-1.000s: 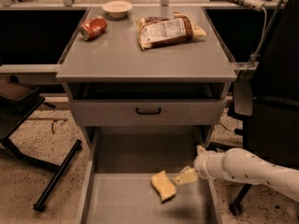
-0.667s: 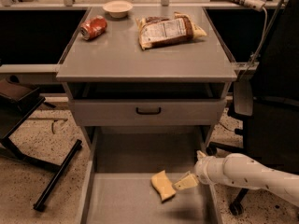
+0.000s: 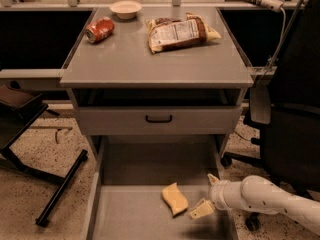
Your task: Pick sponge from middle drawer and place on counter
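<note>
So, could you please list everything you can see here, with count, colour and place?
counter: one, grey, top of the cabinet, centre of view
can: one, red, on its side at the counter's back left
bowl: one, pale, at the counter's back edge
snack bag: one, brown and white, back right of the counter
drawer front: one, grey with a black handle, below the counter
open drawer: one, grey, pulled out at the bottom
sponge: one, pale yellow, on the open drawer's floor
chair: one, black, right of the cabinet
arm: one, white, coming in from the lower right
gripper: one, pale yellow fingers, open, just right of the sponge
</note>
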`<state>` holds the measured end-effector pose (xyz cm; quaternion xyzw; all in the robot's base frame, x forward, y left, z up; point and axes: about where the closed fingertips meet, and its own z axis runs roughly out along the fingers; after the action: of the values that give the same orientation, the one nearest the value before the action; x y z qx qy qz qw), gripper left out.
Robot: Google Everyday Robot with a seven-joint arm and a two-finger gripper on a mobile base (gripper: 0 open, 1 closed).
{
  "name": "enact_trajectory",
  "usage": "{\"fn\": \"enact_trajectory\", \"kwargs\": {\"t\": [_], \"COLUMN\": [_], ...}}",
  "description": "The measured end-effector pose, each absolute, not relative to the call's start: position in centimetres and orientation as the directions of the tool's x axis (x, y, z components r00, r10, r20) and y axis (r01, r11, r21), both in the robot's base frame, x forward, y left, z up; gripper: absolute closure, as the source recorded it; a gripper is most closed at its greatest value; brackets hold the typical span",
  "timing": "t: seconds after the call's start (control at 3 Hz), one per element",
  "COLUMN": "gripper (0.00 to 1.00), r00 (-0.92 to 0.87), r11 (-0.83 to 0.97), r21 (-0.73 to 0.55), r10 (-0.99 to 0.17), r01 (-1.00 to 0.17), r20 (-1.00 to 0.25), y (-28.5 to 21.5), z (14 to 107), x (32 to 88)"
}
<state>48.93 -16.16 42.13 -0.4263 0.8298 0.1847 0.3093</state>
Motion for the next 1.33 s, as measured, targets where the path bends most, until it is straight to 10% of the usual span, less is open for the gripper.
{"fn": "enact_trajectory", "kwargs": {"t": [1.33], "gripper": [0.00], "r00": [-0.473], "r11": [0.473], "r21": [0.207], "r10": [-0.558], "r01": [-0.856], "r20": [-0.682], "y": [-11.1], "z": [34.9], "x": [45.3]}}
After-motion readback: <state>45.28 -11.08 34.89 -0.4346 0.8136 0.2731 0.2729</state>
